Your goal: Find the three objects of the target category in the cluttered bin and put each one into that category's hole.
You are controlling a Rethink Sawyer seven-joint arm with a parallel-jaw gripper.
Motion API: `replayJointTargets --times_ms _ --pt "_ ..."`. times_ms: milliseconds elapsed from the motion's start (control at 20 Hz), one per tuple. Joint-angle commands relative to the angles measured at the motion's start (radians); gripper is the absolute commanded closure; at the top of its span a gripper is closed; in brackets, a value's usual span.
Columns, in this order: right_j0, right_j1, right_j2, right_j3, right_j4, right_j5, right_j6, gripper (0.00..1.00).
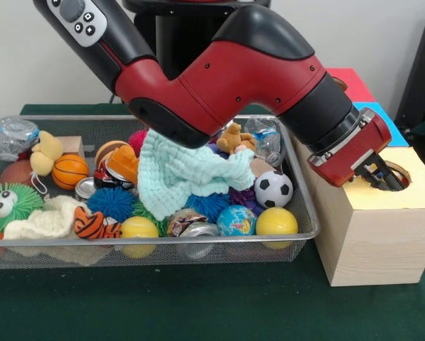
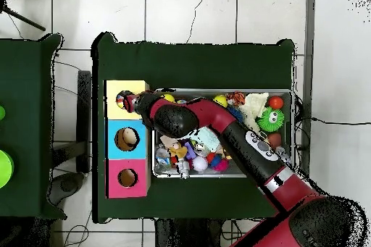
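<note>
The bin point(image 1: 155, 242) is a wide silver wire-mesh tray full of toys, balls, cloths and cans; it also shows in the overhead view point(image 2: 210, 90). My gripper point(image 1: 385, 177) reaches into the round hole point(image 1: 404, 172) in the yellow-topped wooden box point(image 1: 376, 234), to the right of the bin. In the overhead view the gripper point(image 2: 124, 103) is over the yellow box's hole. I cannot tell whether it holds anything. The red arm reaches across the bin and hides part of its back.
In the bin lie two yellow balls point(image 1: 139, 227) point(image 1: 276, 222), a soccer ball point(image 1: 273, 189), a globe ball point(image 1: 235, 220), a basketball point(image 1: 70, 171), a mint cloth point(image 1: 191, 176) and a green fuzzy toy point(image 1: 10, 202). Blue point(image 2: 127, 139) and red point(image 2: 127, 177) boxes stand beside the yellow one.
</note>
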Motion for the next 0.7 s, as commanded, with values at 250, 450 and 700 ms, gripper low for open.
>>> replayJointTargets --times_ms 250,450,700 --pt "0.053 0.014 -0.049 -0.143 -0.029 -0.015 -0.08 0.0" --pt "0.081 -0.039 -0.083 -0.144 -0.038 -0.019 -0.032 0.0" --pt "0.085 -0.045 -0.08 -0.148 -0.026 -0.01 -0.045 0.0"
